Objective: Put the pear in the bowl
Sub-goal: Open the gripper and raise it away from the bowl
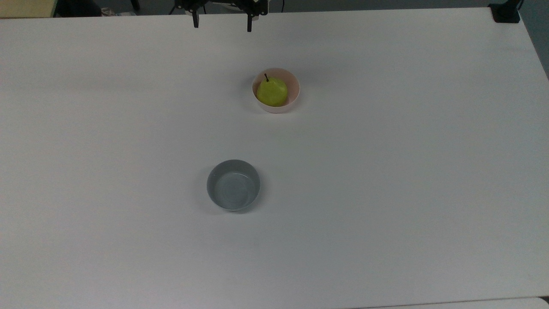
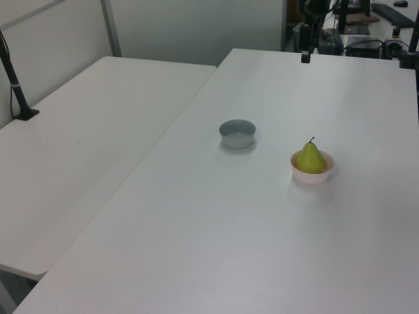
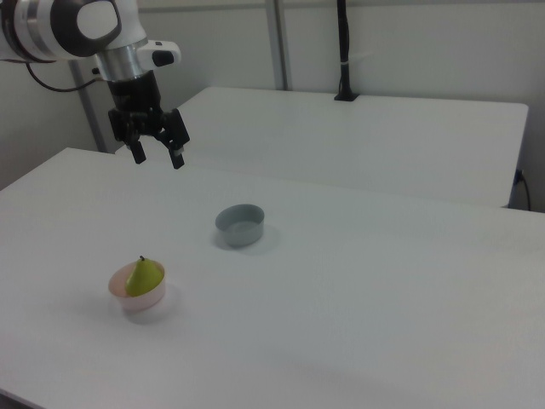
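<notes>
White table (image 1: 386,193), pear (image 1: 272,92) inside pink bowl (image 1: 294,88)

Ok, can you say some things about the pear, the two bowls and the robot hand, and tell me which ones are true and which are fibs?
1. The pear sits in the pink bowl. True.
2. The grey bowl has a pear in it too. False: nothing is in it.
3. The gripper is squeezing the pear. False: it is open and holds nothing, up high and away from the pear.
4. The pear's stem points up. True.
5. The two bowls touch each other. False: bare white table lies between them.
</notes>
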Robot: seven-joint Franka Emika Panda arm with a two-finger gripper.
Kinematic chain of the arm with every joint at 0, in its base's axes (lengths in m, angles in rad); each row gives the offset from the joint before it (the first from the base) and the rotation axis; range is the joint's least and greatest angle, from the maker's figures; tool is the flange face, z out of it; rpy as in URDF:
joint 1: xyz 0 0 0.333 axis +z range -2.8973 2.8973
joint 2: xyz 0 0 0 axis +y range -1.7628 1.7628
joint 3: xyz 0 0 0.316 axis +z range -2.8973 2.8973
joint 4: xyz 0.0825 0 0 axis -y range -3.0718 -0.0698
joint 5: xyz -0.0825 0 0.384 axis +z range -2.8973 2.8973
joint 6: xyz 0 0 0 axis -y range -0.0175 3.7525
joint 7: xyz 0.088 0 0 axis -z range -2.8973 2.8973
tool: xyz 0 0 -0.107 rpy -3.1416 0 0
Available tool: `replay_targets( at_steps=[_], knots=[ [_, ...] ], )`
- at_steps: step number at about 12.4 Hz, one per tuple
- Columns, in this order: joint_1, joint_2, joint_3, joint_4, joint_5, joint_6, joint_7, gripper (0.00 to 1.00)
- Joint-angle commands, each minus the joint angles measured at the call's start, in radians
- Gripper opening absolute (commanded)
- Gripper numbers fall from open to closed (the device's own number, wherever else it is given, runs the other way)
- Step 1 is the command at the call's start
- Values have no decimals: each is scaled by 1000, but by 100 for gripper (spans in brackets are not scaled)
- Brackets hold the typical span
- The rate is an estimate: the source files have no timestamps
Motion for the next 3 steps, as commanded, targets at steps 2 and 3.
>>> replay_targets(
  at_steps=[2,3],
  knots=[
    [-1,-7,-5,5,14,-29,2,100],
    [-1,-12,-5,5,16,-32,2,100]
  ],
)
